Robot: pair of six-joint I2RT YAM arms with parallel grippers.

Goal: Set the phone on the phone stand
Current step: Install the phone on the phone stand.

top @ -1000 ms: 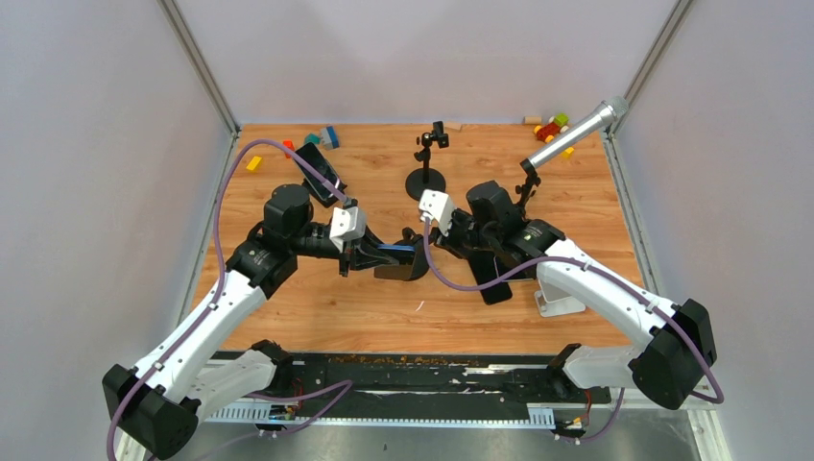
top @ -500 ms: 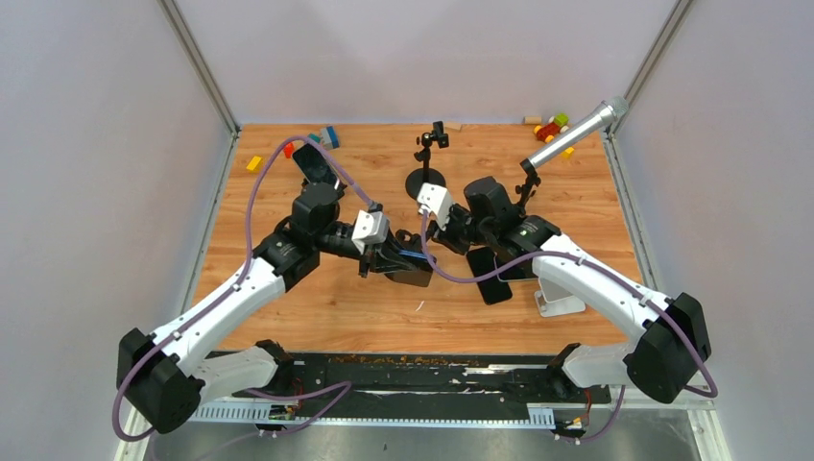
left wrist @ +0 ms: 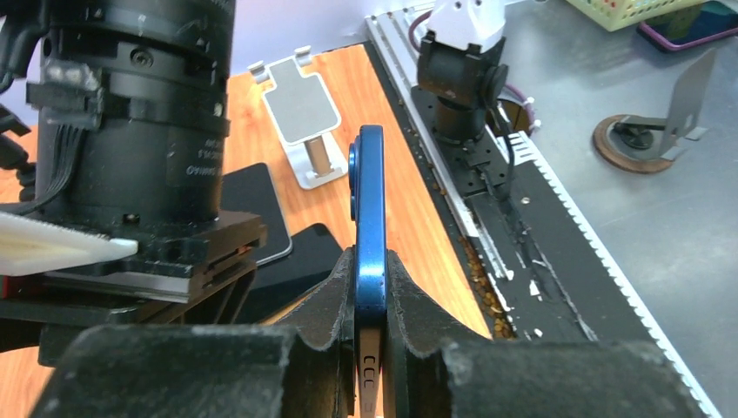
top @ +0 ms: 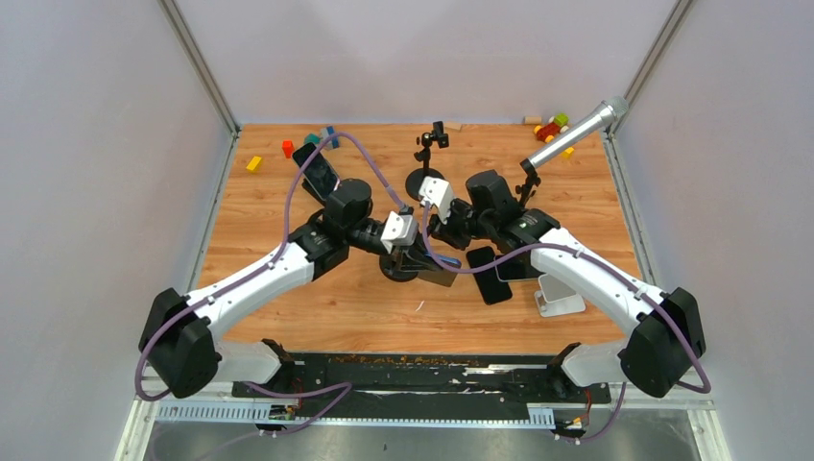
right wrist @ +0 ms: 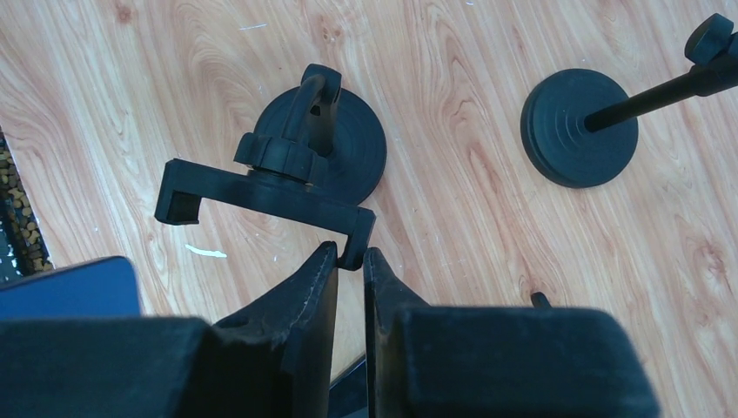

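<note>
Phone [left wrist: 369,174] clamped edge-on in left gripper [left wrist: 370,261]; right gripper [right wrist: 349,252] pinches stand [right wrist: 261,190] cradle, so hold it steady, slide Phone in square

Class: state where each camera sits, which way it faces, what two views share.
Top external: above, behind the bases, facing down at the table; both arms show.
Left wrist: looks along its fingers gripping the blue phone, toward the near edge.
Right wrist: looks down past its fingers onto the phone stand.
Shared: the blue phone, in both wrist views.
</note>
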